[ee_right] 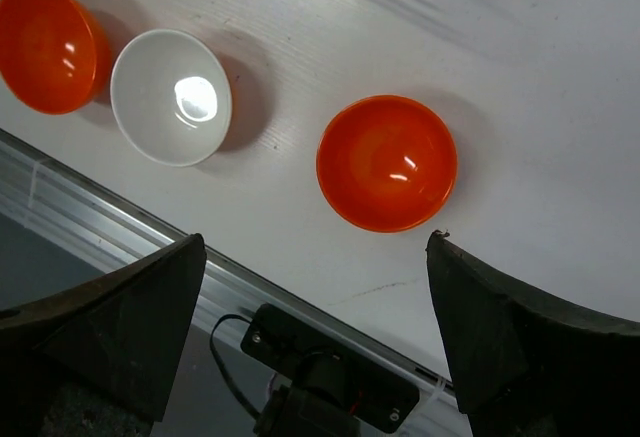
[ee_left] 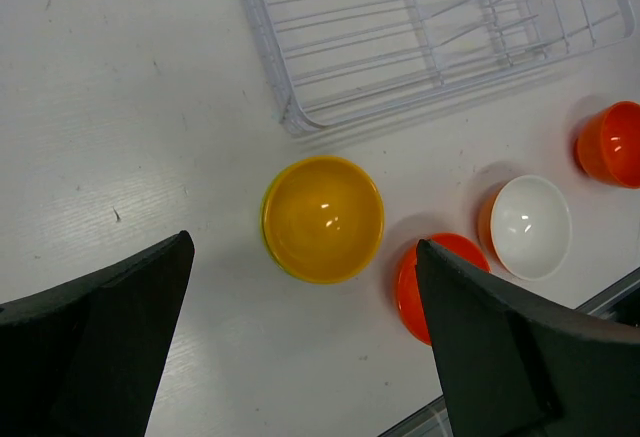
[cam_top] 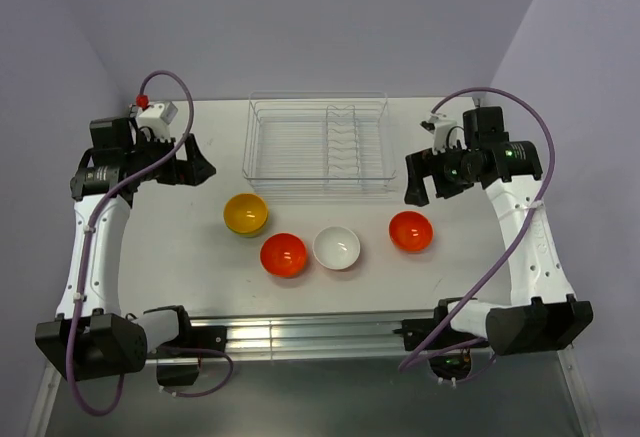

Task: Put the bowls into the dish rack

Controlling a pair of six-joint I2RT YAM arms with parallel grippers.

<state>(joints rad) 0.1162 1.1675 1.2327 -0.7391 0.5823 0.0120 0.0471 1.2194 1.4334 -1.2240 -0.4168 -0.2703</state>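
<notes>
The clear dish rack stands at the back middle of the table with nothing in it. In front of it, four bowls sit upright on the table: a yellow bowl, a red-orange bowl, a white-inside bowl and another red-orange bowl. My left gripper hovers open left of the rack, looking down on the yellow bowl. My right gripper hovers open right of the rack, above the right red-orange bowl. Neither holds anything.
An aluminium rail runs along the table's near edge, with a black mount under it. Purple cables loop beside both arms. Walls close in the back and sides. The rack's near corner lies just beyond the yellow bowl.
</notes>
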